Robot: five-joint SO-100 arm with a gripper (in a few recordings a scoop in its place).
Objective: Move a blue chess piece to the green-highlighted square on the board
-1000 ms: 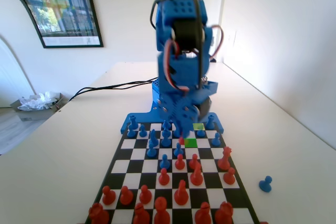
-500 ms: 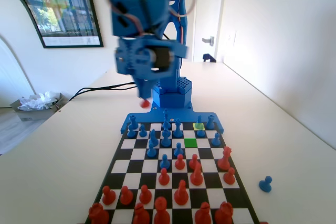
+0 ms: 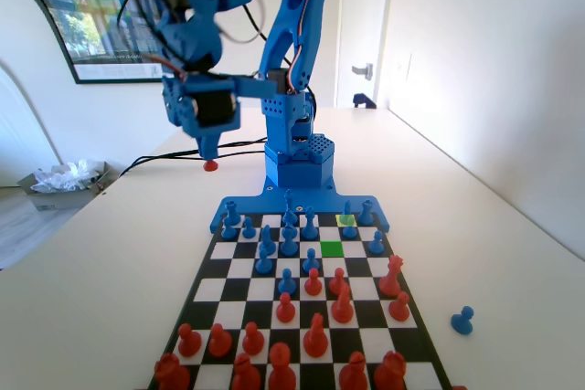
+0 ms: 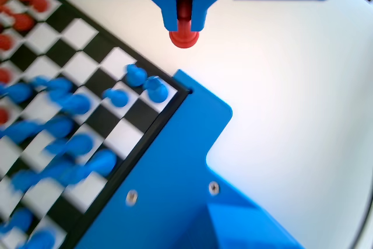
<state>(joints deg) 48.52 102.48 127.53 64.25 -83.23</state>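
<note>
While my gripper (image 3: pixel 209 154) clamps a red pawn (image 3: pixel 210 166) above the table (image 3: pixel 110 253), left of the board (image 3: pixel 239 267), green square (image 3: pixel 332 248) well apart.

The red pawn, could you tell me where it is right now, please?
The red pawn hangs clamped in the claw, in the air above the bare table left of the board in the fixed view, off its far-left corner.

From the wrist, the blue pieces (image 4: pixel 64 144) on the board (image 4: pixel 111 118) smear with blur. The gripper (image 4: pixel 184 24) hides the top of a red pawn (image 4: pixel 184 34).
</note>
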